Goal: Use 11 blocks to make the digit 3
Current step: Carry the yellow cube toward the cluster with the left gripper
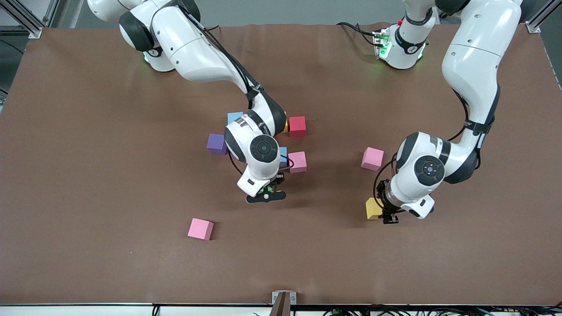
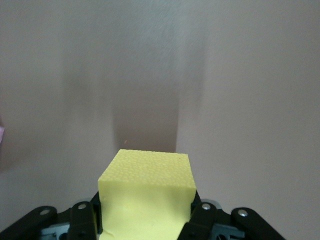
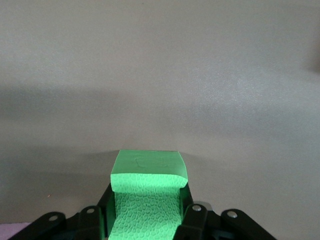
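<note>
The right arm's jaws [image 1: 266, 193] are clamped on a green block [image 3: 146, 200], squeezed hard enough that its sides bulge between them. They hang over bare worktop [image 1: 88, 175], just below the forming digit 3 [image 1: 263, 140]. That cluster sits partly hidden under the right arm: a purple block [image 1: 216, 144], a blue block [image 1: 235, 117], a red block [image 1: 297, 126] and a pink block [image 1: 298, 161] show around the wrist. A second pink block [image 1: 200, 228] lies loose, well apart from these jaws and nearer the front camera.

To place the green block well, I would judge it should be lowered squarely until its base meets the worktop, with a face flush against its neighbour, and let go only then; foam gripped this tightly may spring on release and nudge the row.

A third pink block [image 1: 372, 158] lies loose between the two arms. The left arm's jaws [image 1: 390, 216] grip a yellow block [image 2: 146, 197]; whether it rests on the surface I cannot tell.

The worktop is a matte brown sheet, faintly creased. Grey framing, cables and the arms' bases edge it.
</note>
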`<action>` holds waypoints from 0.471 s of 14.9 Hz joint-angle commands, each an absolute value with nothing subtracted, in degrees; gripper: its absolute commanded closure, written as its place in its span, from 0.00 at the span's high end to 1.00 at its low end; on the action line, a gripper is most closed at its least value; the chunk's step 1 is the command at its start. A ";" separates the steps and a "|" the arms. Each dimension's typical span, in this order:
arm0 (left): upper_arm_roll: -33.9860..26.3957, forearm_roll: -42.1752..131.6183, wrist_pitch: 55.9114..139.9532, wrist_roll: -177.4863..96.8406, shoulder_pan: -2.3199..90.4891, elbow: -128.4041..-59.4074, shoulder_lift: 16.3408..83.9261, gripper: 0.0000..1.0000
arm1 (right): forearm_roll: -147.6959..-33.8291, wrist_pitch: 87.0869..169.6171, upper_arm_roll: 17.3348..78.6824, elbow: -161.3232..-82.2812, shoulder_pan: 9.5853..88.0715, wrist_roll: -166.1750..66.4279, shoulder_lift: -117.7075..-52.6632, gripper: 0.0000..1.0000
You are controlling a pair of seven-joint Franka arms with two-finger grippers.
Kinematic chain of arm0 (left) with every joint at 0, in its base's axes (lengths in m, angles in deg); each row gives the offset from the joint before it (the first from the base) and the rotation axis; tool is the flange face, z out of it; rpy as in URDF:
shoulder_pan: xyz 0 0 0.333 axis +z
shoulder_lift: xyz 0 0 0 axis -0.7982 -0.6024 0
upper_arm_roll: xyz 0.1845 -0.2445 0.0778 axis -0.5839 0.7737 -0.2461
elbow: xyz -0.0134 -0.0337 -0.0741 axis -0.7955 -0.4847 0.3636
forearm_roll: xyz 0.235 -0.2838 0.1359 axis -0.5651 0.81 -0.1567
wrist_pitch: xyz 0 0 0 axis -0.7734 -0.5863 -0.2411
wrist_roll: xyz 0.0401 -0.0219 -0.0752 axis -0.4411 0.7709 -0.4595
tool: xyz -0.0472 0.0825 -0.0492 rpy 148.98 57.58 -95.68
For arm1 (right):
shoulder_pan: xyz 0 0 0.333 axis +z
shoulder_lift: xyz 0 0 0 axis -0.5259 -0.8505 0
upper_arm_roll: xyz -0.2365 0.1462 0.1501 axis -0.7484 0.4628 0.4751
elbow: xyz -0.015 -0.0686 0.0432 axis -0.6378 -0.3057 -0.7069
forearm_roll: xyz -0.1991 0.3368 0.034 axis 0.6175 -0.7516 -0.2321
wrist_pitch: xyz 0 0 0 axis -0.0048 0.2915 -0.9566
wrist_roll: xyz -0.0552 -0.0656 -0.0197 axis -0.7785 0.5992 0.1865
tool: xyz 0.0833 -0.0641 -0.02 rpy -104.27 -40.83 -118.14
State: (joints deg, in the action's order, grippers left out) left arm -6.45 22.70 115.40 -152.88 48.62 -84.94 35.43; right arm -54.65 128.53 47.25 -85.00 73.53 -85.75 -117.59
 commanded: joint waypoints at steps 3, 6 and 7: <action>-6.92 22.28 111.82 -158.94 44.44 -77.44 30.94 0.41 | -54.53 128.40 47.74 -83.16 73.13 -85.49 -118.67 0.31; -6.92 22.63 111.29 -158.94 42.42 -76.37 30.58 0.41 | -54.53 128.31 47.83 -83.07 72.86 -85.67 -118.67 0.96; -6.92 22.72 111.29 -158.94 41.80 -76.28 30.58 0.41 | -54.53 128.39 48.01 -83.07 72.78 -85.41 -118.67 1.00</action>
State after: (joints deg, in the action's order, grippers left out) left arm -6.47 22.70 112.93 -158.19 43.33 -78.72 31.45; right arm -54.65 128.60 47.27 -84.99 73.46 -85.76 -117.59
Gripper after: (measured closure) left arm 0.405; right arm 0.445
